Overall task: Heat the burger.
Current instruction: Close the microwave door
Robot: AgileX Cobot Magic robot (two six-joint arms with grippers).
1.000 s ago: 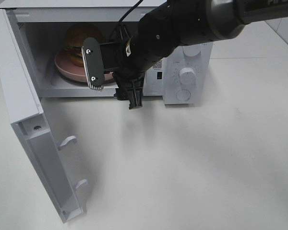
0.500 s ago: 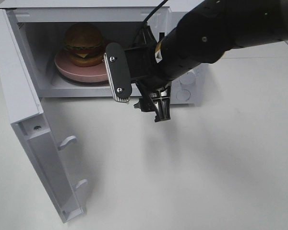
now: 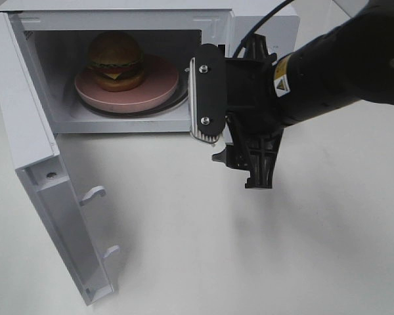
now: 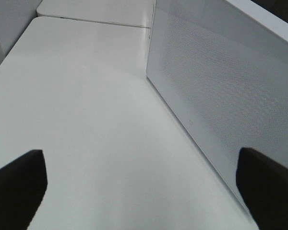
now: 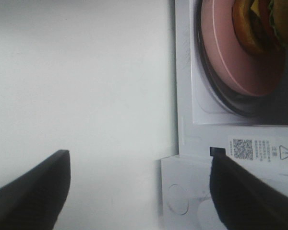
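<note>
The burger (image 3: 115, 59) sits on a round pink plate (image 3: 154, 92) inside the white microwave (image 3: 262, 23), whose door (image 3: 33, 138) stands swung open to the left. My right gripper (image 3: 230, 154) hangs open and empty just outside the cavity, in front of the microwave's right part. The right wrist view shows the plate (image 5: 230, 57) and part of the burger (image 5: 264, 24) beyond the open right gripper (image 5: 139, 191). My left gripper (image 4: 141, 191) is open and empty over bare table, beside the door's perforated outer face (image 4: 221, 91). The exterior high view does not show the left arm.
The right arm covers the microwave's control panel in the exterior view. The open door juts toward the table's front left, with two latch hooks (image 3: 92, 193) on its edge. White tabletop (image 3: 282, 256) spreads in front and to the right.
My right gripper has drawn back out of the microwave's opening, moving right and toward the front. The burger and plate stay inside, now fully visible.
</note>
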